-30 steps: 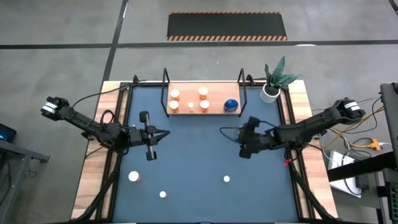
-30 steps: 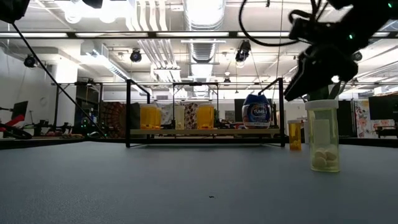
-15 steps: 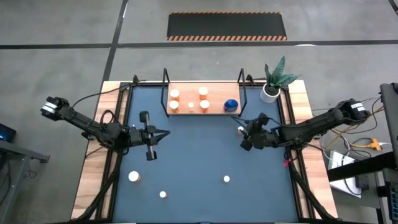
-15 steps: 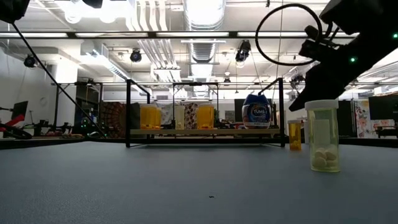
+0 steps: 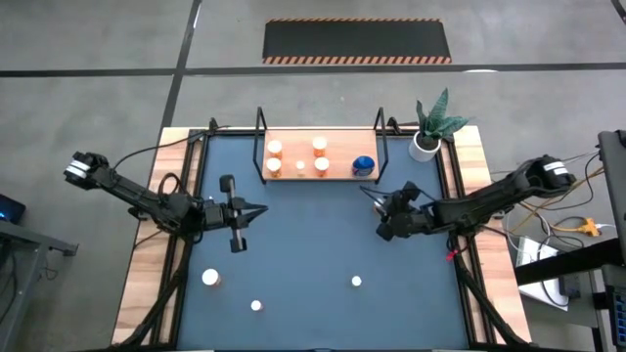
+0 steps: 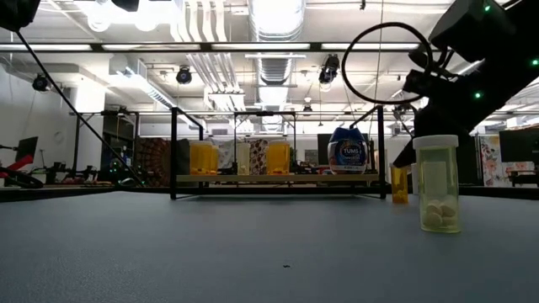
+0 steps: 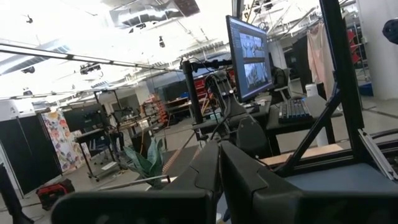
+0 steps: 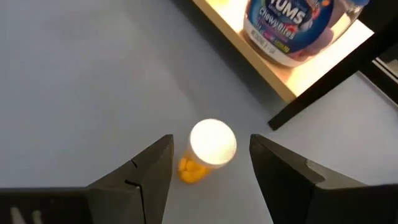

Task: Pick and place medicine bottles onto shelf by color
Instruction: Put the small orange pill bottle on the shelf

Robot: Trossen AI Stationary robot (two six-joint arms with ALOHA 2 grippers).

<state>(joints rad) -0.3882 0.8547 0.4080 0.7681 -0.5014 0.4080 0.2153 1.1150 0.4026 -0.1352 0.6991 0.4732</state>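
Low view first: nearest my camera stands a pale bottle (image 6: 440,183) with white pills at its bottom, upright on the blue mat (image 6: 253,244). Behind it, a small orange bottle (image 6: 399,183) stands just in front of the shelf (image 6: 278,178).

From above, three white-capped bottles sit along the near part of the mat (image 5: 210,278) (image 5: 256,306) (image 5: 356,282).

My left gripper (image 5: 256,210) hangs over the mat's left half, fingers pressed together, holding nothing.

My right gripper (image 5: 370,195) hovers near the shelf's right end (jaws spread), and through its wrist camera I see that small orange bottle (image 8: 208,149) between the two fingers (image 8: 149,168), not yet gripped.

Farthest back, the shelf (image 5: 342,172) carries four white-capped orange bottles (image 5: 275,148) (image 5: 320,145) (image 5: 322,164) (image 5: 299,166) at left and middle, and the blue bottle (image 5: 363,164) at its right end.
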